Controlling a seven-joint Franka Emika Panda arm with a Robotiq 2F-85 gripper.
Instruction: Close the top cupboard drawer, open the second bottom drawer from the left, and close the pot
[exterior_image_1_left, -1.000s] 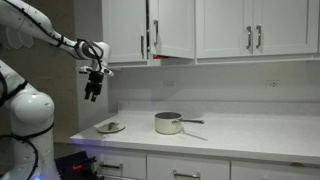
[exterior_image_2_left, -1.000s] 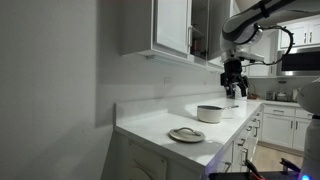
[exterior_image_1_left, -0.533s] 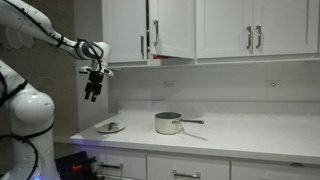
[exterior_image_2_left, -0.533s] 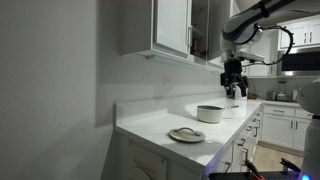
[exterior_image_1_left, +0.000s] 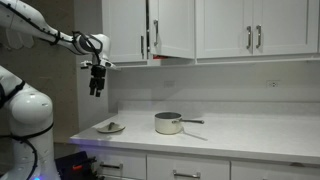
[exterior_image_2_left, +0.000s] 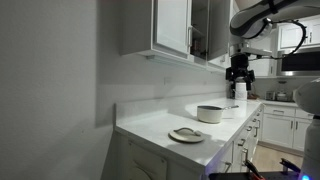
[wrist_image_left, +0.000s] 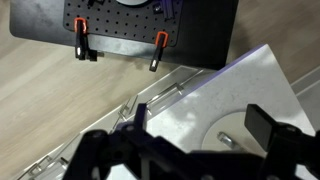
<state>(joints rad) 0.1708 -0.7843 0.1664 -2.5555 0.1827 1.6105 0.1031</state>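
Hanging high up, well above and to one side of the pot (exterior_image_1_left: 168, 123) on the counter (exterior_image_1_left: 250, 135), the fingers (exterior_image_1_left: 96, 89) stand spread apart (gripping and touching nothing).

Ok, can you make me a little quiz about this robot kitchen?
1. Fill the gap: the pot stands on the white ____.
2. Yes or no: is the lid on the pot?
3. Pick one. The pincer is:
A. up in the air, open, holding nothing
B. clamped on the pot's handle
C. inside a drawer

Key
1. counter
2. No. It lies on the counter, apart from the pot.
3. A
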